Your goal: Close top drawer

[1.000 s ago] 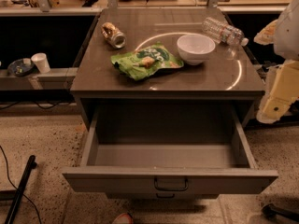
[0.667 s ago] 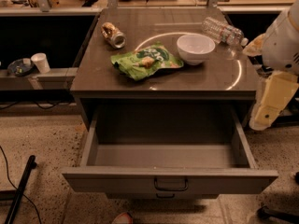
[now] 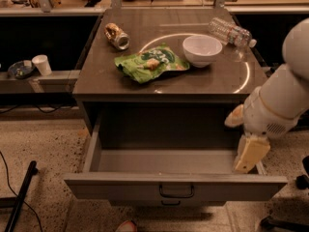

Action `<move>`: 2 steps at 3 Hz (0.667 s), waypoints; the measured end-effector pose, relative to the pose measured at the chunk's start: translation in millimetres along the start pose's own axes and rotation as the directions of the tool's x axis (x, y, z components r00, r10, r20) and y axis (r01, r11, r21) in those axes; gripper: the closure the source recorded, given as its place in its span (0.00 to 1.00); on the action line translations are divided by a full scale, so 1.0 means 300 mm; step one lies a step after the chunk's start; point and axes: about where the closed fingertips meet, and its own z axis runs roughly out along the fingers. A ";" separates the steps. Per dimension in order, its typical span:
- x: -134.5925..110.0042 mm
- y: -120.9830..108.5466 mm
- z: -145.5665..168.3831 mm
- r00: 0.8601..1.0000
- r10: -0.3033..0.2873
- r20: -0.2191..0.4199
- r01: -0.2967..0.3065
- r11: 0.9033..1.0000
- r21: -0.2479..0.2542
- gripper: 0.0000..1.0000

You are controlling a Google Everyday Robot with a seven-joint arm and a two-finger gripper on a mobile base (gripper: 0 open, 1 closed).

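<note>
The top drawer [image 3: 120, 186] is a wide grey metal drawer, pulled far out of the cabinet, and its box is empty. Its flat front panel has a small dark handle [image 3: 176, 191] at the centre. My white arm [image 3: 282, 98] comes in from the right. My gripper [image 3: 250, 154], cream-coloured, hangs down at the drawer's right side wall, just behind the right end of the front panel.
On the cabinet top [image 3: 96, 81] lie a can [image 3: 117, 36], a green snack bag [image 3: 150, 63], a white bowl [image 3: 202, 50] and a water bottle [image 3: 231, 32]. A paper cup [image 3: 42, 64] stands on a ledge at left. A black pole [image 3: 19, 197] lies on the floor at left.
My arm has swung left and down, from beside the cabinet's right edge to the drawer's right side wall. The drawer has stayed open.
</note>
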 end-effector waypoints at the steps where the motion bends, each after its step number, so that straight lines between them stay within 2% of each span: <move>1: 0.052 0.079 0.139 1.000 -0.002 0.003 0.003 0.998 -0.059 0.50; 2: 0.090 0.152 0.192 1.000 -0.003 0.009 0.004 0.995 -0.100 0.73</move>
